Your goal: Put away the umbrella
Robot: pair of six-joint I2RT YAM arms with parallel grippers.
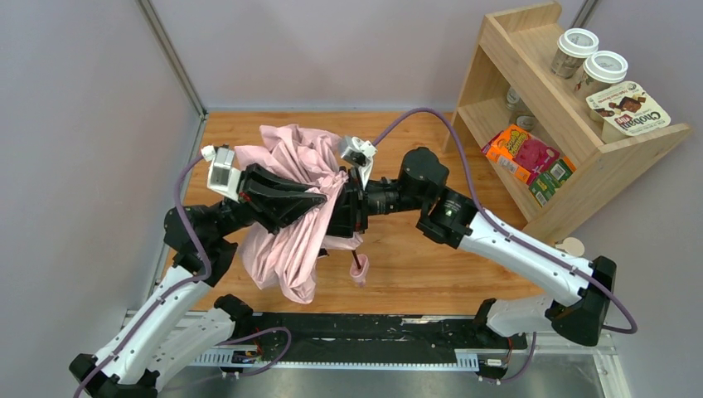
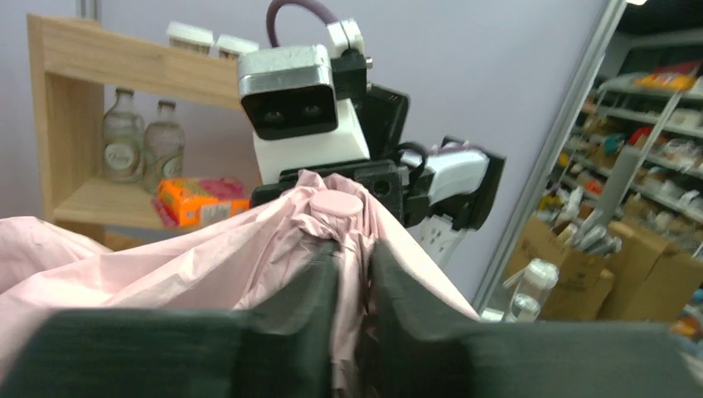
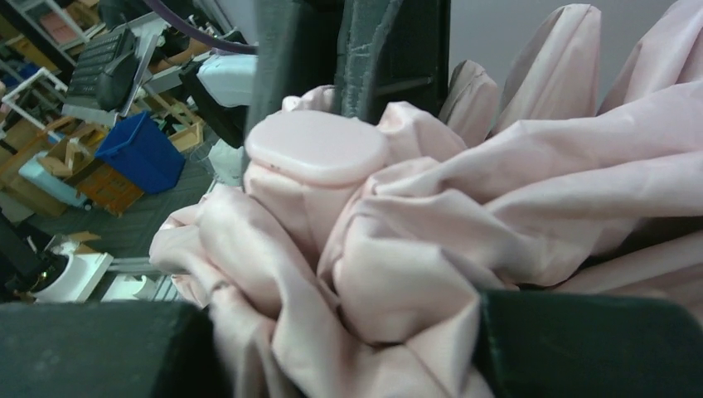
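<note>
Aloft, left claw (image 2: 352, 286) and right claw (image 3: 348, 348) clamping umbrella (image 1: 282, 249), arms facing head-on.

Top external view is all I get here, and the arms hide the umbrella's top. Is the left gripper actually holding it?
Observer: Yes. In the left wrist view the left gripper is pinched shut on the umbrella, just below its round pink cap.
Operator: And the right gripper?
Observer: In its own wrist view the right gripper straddles bunched fabric that touches both of its fingers. I cannot tell whether it grips firmly.
Operator: How do the two grippers sit relative to each other?
Observer: The right wrist view shows the left gripper's fingers just beyond the cap, facing the right gripper.
</note>
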